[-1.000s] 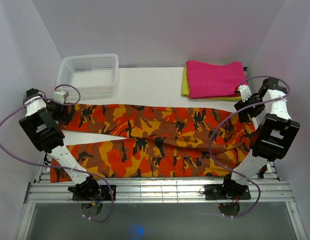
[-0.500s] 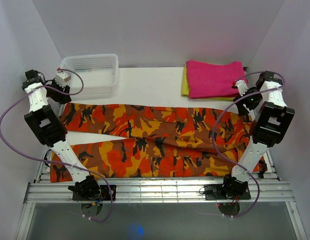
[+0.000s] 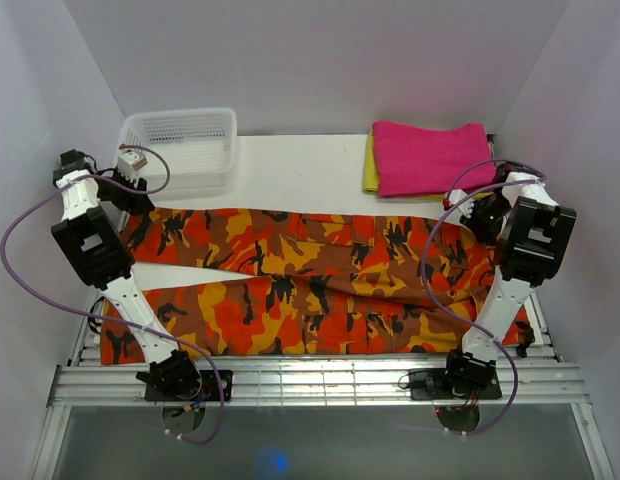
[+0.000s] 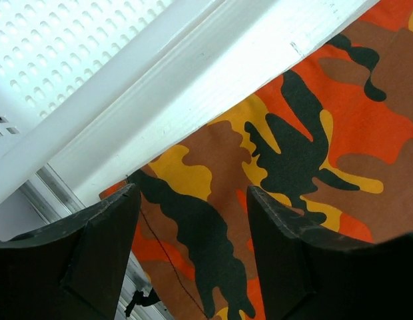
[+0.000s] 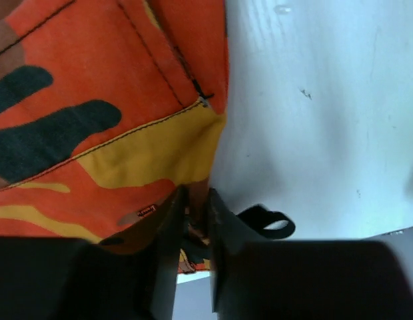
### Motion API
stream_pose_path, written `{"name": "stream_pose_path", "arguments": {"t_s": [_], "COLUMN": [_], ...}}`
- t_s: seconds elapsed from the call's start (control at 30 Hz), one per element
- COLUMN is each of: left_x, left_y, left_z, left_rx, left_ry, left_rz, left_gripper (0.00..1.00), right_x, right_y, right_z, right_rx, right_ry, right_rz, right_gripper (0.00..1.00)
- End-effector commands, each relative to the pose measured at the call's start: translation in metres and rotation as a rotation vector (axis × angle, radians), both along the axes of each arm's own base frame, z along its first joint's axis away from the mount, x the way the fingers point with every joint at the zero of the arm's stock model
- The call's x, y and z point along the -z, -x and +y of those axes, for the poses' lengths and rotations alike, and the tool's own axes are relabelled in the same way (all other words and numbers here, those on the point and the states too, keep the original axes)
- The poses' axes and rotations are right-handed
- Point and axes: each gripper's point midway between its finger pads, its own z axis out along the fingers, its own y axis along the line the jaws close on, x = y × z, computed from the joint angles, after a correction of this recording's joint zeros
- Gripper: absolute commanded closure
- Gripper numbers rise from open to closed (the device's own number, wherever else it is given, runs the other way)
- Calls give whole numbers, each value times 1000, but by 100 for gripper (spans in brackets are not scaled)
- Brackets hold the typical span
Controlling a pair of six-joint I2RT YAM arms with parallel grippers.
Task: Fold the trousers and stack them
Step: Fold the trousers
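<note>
**Across the table: trousers spread flat, no fold made**

Across the white table [image 3: 300, 165] we find the trousers [image 3: 310, 285] laid out full length. The waist is to the right and both legs run left, parted at the left by a strip of bare table. We judge the task barely begun: no fold is made and nothing of them is stacked.

The left gripper [image 4: 193, 200] hangs over the far leg's hem at the far left, fingers spread wide with nothing between them. The right gripper [image 5: 196, 197] sits at the waist's far right corner. Its fingers are drawn close with a sliver of cloth in the gap, and we judge it to be pinching the waistband.

Beyond the waist lies a pink folded cloth [image 3: 430, 155] on a yellow one [image 3: 369, 170]. A white basket [image 3: 180, 145] stands far left, just beside the hem.

Obstructions: both arms lean over the cloth, and the right arm's purple cable [image 3: 427, 270] drapes across the seat.
</note>
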Motion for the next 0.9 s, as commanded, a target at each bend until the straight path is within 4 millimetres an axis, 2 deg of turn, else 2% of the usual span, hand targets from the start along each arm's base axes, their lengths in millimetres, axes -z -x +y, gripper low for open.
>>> {"name": "stream_pose_path", "arguments": {"t_s": [0.0, 0.03, 0.07, 0.13, 0.2, 0.23, 0.27, 0.3, 0.33, 0.4, 0.43, 0.47, 0.57, 0.63, 0.67, 0.7, 0.77, 0.8, 0.87], "left_x": [18, 28, 36, 59, 66, 78, 82, 80, 89, 90, 84, 89, 85, 80, 74, 64, 49, 30, 13], "left_y": [4, 9, 12, 30, 43, 58, 65, 71, 86, 102, 108, 130, 163, 171, 167, 155, 136, 114, 96], "left_z": [-11, -7, -6, -9, -11, -17, -18, -19, -26, -32, -34, -46, -57, -55, -51, -42, -35, -23, -17], "left_rx": [31, 21, 14, -6, 1, 5, 6, 13, 34, 57, 91, 120, 203, 223, 202, 181, 154, 141, 154], "left_ry": [26, 3, -5, -4, -29, -20, -33, -45, -40, -43, -63, -35, -50, -66, -76, -93, -92, -125, -129], "left_rz": [22, 56, 72, 142, 166, 206, 220, 220, 249, 278, 264, 317, 374, 396, 384, 349, 295, 234, 179], "left_gripper": [32, 35, 39, 48, 55, 65, 69, 72, 80, 87, 90, 94, 99, 98, 93, 75, 64, 56, 51], "right_x": [22, 19, 21, 20, 14, 7, 2, -2, -10, -19, -23, -28, -38, -44, -45, -45, -48, -49, -50], "right_y": [30, 22, 23, 18, 7, -2, -8, -14, -21, -31, -34, -38, -46, -48, -48, -48, -50, -49, -51], "right_z": [-2, -7, -12, -17, -23, -27, -28, -28, -30, -33, -35, -36, -36, -35, -33, -31, -29, -28, -25], "right_rx": [-124, -126, -129, -119, -101, -89, -84, -81, -78, -72, -72, -79, -89, -99, -105, -119, -136, -156, -173], "right_ry": [77, 112, 138, 161, 184, 192, 195, 195, 203, 216, 224, 232, 236, 238, 233, 226, 219, 219, 208], "right_rz": [63, 15, 14, -6, -44, -74, -95, -111, -137, -174, -191, -208, -249, -271, -278, -281, -297, -300, -315], "right_gripper": [85, 90, 92, 92, 92, 92, 92, 92, 92, 92, 92, 92, 92, 92, 92, 92, 92, 92, 92]}}
